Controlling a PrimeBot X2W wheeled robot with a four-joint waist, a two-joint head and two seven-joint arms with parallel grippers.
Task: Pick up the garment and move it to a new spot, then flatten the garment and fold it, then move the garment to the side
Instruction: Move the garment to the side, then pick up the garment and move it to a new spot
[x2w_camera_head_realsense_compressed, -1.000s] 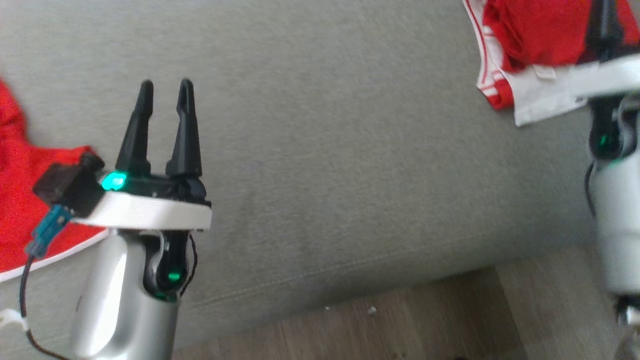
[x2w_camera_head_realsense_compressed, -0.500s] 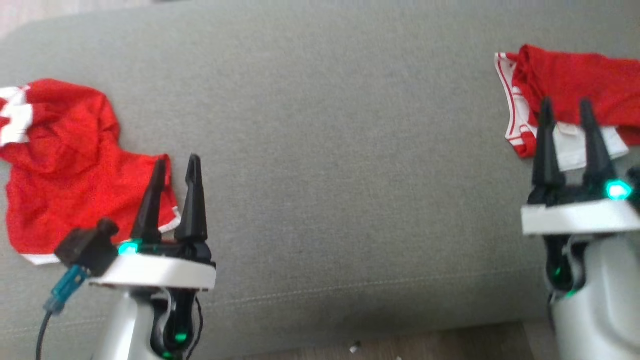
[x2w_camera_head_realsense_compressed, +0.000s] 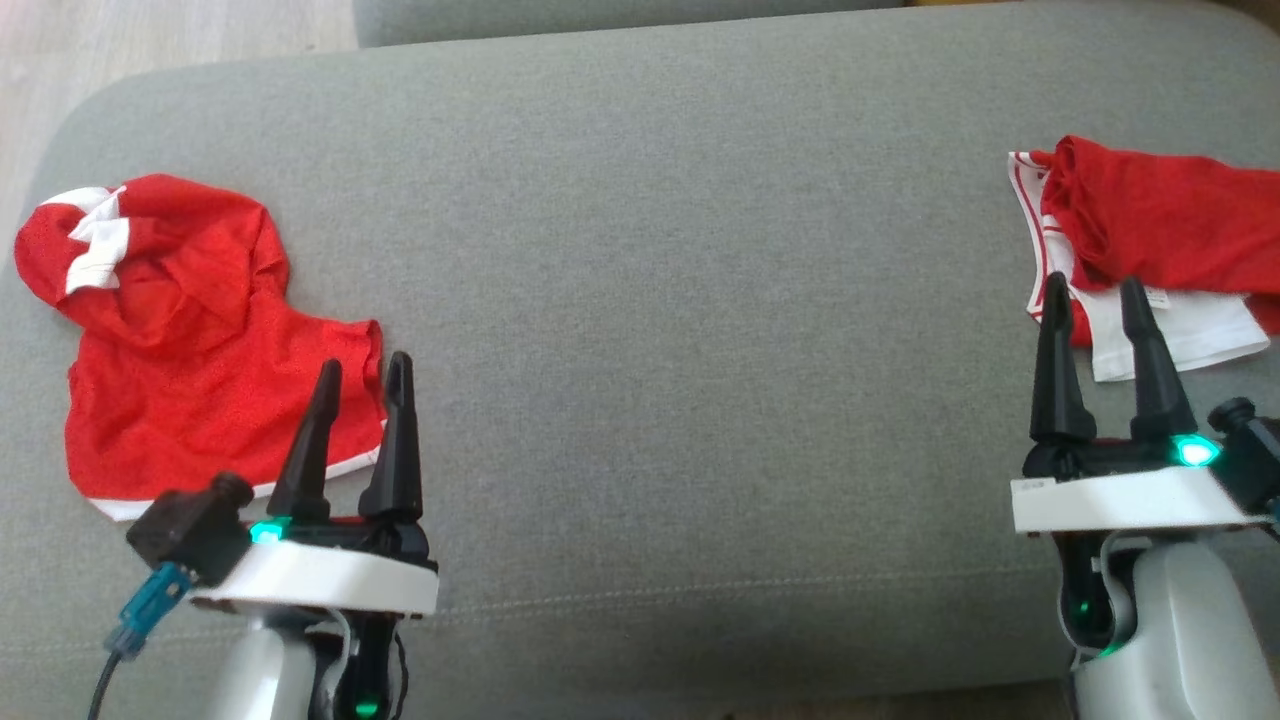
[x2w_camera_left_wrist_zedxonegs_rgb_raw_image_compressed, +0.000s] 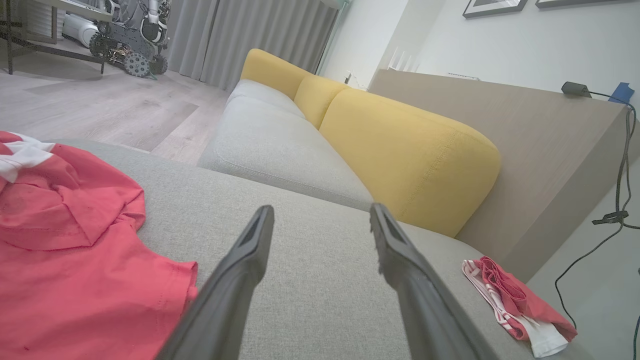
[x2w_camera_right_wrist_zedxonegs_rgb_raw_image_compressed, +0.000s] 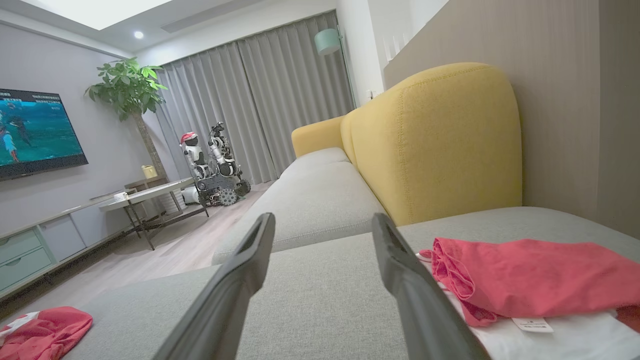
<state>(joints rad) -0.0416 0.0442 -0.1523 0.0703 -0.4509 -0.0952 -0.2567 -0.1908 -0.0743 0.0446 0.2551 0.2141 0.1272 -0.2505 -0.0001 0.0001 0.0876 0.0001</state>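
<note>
Garments lie at both ends of a grey fabric sofa seat (x2w_camera_head_realsense_compressed: 700, 250), and each end effector is near one of them.

A crumpled red mesh garment with white trim (x2w_camera_head_realsense_compressed: 200, 340) sits at the seat's left end, reaching from near the far edge towards the near edge. The left end effector (x2w_camera_head_realsense_compressed: 365, 362) is at that garment's near right corner, fingers spread apart with nothing between them. In the head view its left dark tip is over the red cloth and its right one just off the cloth's right edge, both beyond the white-edged hem. In the left wrist view the red mesh garment (x2w_camera_left_wrist_zedxonegs_rgb_raw_image_compressed: 75, 260) lies to the left of the left end effector (x2w_camera_left_wrist_zedxonegs_rgb_raw_image_compressed: 321, 209), its hem just beside the left finger, and bare grey seat (x2w_camera_left_wrist_zedxonegs_rgb_raw_image_compressed: 310, 280) shows in the gap. Whether a finger touches the cloth cannot be told.

A folded-over red and white garment (x2w_camera_head_realsense_compressed: 1160, 220) lies at the seat's right end. The right end effector (x2w_camera_head_realsense_compressed: 1092, 283) is also wide open and empty, with its tips over the garment's white near-left part. In the right wrist view this garment (x2w_camera_right_wrist_zedxonegs_rgb_raw_image_compressed: 525, 280) spreads to the right of the right end effector (x2w_camera_right_wrist_zedxonegs_rgb_raw_image_compressed: 322, 217), with white cloth running under the right finger's side. Contact cannot be judged there either.
</note>
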